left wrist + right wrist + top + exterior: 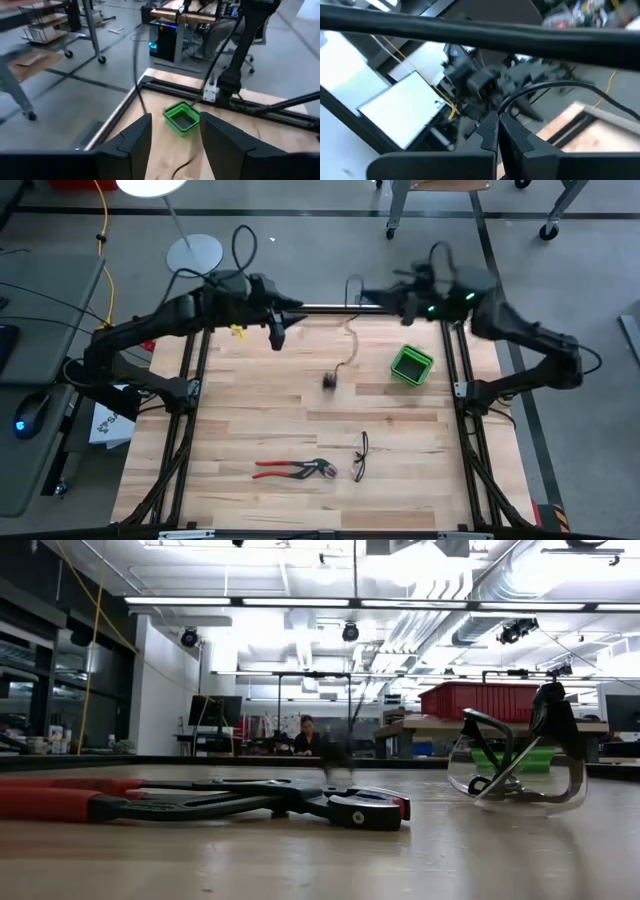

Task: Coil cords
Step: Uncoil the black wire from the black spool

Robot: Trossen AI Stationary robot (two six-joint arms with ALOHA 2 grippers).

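Note:
A thin black cord (pixel 351 340) hangs over the middle of the wooden table (pixel 240 410), with a small dark blurred lump at its lower end (pixel 330 380) that also shows in the low view (pixel 335 755). My right gripper (pixel 368 298) is high over the table's far edge and is shut on the cord (pixel 540 87). My left gripper (pixel 277 338) is raised to the left of it. Its fingers (pixel 142 137) are open, with nothing held between them. From there the cord (pixel 136 65) shows as a dark upright streak. My right gripper pinches the cord between its two shut fingertips, where the cord (pixel 506 111) comes out of them. The fingers lie about level and point toward the table's left. The cord arcs away and hangs slack below. Whether its dark lower end touches the table, I cannot tell.
A green square box (pixel 411 365) stands at the table's far right. Red-handled pliers (pixel 293 470) and clear safety glasses (pixel 360 457) lie near the front edge. A person (pixel 305 735) sits in the room behind. The black frame rail (pixel 330 310) runs along the far edge.

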